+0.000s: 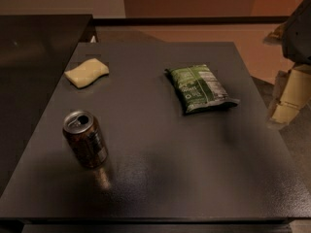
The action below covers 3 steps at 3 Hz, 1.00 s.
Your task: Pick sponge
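The sponge (pixel 87 73), a small pale yellow pad with wavy edges, lies flat near the far left corner of the dark table (pixel 160 178). My gripper (pixel 286 101) hangs at the right edge of the view, beyond the table's right side, far from the sponge. Its cream-coloured blocky parts show, partly cut off by the frame.
A soda can (pixel 85 139) stands upright at the front left of the table. A green snack bag (pixel 200 88) lies at the middle right. A second dark surface (pixel 34 52) adjoins on the left. Floor and a wall lie beyond the far edge.
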Each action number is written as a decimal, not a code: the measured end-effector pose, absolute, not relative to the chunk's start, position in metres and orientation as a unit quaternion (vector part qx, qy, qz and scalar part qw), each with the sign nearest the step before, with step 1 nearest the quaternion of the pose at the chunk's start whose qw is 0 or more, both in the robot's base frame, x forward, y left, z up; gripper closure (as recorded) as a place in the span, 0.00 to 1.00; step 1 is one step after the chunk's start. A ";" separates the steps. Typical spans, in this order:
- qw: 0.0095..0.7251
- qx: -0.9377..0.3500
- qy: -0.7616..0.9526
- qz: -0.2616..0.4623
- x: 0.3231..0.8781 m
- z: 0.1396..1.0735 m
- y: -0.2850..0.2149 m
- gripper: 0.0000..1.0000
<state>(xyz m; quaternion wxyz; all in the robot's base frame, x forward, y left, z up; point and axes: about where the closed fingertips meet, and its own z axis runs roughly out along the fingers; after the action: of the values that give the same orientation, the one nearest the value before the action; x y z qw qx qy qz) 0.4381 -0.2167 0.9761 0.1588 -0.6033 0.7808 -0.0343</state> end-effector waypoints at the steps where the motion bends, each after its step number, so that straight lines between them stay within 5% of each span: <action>1: 0.159 -0.603 0.781 -0.034 0.438 0.976 -0.217 0.00; 3: 0.179 -0.655 0.734 -0.009 0.448 0.975 -0.156 0.00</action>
<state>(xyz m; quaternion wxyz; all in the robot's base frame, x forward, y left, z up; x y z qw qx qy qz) 0.4481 -0.1564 0.9749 0.1788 -0.6553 0.7338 -0.0094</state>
